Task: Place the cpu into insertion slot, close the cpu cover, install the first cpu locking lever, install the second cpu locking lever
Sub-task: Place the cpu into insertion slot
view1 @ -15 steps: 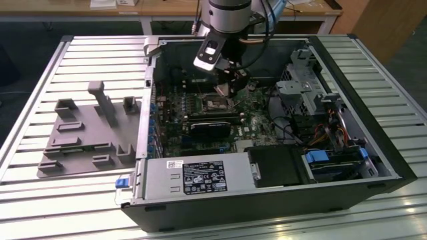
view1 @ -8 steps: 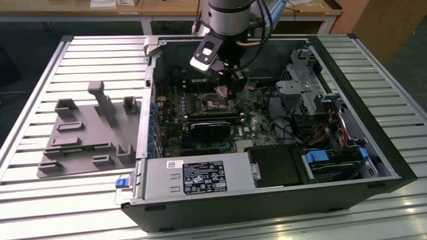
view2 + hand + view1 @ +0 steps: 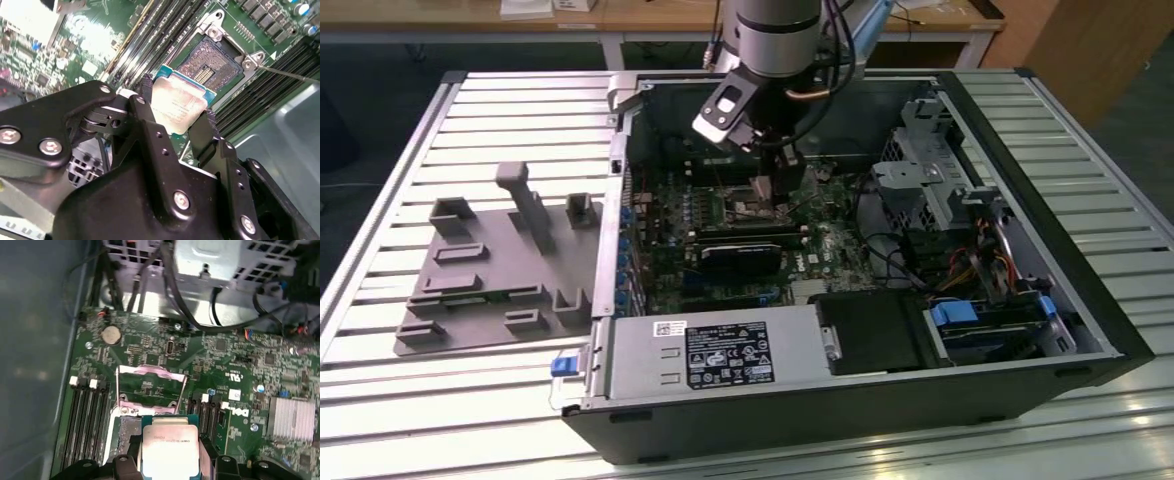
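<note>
Gripper: black two-finger gripper (image 3: pixel 178 100) on a silver-grey arm is reaching down into the open case in the exterior view (image 3: pixel 782 188). Its black fingers (image 3: pixel 145 97) are pinching the chip by two opposite edges, jaws spread just the chip's width, nothing else in hand.
CPU: small flat square cpu w/ dull silver metal top & green rim (image 3: pixel 175 107) is hanging btwn the fingers in both wrist views (image 3: pixel 169 450), off the board, not seated.
Slot: square insertion slot w/ brownish-gold contact field & silver rim (image 3: pixel 215 62) is lying bare; the chip is overlapping its near edge in the second wrist view.
Cover: thin silver cpu cover frame w/ square window (image 3: pixel 150 371) is standing swung up, open, on the slot's far side in the first wrist view.
Lever: thin silver wire lever (image 3: pixel 295 75) is sticking out free beside the slot.
Board: green motherboard (image 3: pixel 150 347) is showing long black memory slots (image 3: pixel 87 425) on both sides of the slot.
Case: black PC case (image 3: pixel 854 400) is lying on its side on a pale slatted table (image 3: pixel 1067 440).
Fixture: grey moulded fixture plate (image 3: pixel 467 290) is sitting at the exterior view's left, apart from the case.
</note>
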`<state>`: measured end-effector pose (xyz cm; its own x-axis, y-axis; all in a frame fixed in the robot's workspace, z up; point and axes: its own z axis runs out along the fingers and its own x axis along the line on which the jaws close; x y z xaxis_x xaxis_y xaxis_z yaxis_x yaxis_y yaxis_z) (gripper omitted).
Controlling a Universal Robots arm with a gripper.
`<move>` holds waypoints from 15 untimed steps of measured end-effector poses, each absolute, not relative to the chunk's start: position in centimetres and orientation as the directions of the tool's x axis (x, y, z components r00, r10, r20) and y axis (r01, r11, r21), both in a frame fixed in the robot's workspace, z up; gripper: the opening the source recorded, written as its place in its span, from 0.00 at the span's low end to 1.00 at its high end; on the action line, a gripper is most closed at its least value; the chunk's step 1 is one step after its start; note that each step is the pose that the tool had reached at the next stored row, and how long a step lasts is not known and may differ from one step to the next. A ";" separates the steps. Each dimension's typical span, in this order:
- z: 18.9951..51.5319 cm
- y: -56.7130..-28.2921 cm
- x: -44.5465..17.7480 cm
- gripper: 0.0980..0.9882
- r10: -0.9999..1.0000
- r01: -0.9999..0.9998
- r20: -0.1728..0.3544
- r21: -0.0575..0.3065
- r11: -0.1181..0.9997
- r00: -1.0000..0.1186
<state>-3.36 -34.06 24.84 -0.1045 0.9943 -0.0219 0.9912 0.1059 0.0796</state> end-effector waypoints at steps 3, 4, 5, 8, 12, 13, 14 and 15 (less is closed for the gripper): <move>24.6 -34.1 -3.4 0.49 0.997 0.994 -0.022 0.080 0.074 -0.073; 24.5 -34.0 -3.4 0.49 0.997 0.994 -0.022 0.079 0.069 -0.068; 24.5 -34.0 -3.5 0.49 0.998 0.995 -0.022 0.080 0.067 -0.066; 24.3 -33.9 -3.5 0.49 0.998 0.995 -0.022 0.080 0.066 -0.064; 24.0 -33.6 -3.7 0.49 0.998 0.995 -0.022 0.080 0.066 -0.064; 23.9 -33.6 -3.8 0.49 0.998 0.995 -0.022 0.081 0.066 -0.064; 23.7 -33.5 -3.8 0.49 0.998 0.995 -0.022 0.081 0.066 -0.064; 23.6 -33.5 -3.9 0.49 0.998 0.994 -0.022 0.082 0.066 -0.064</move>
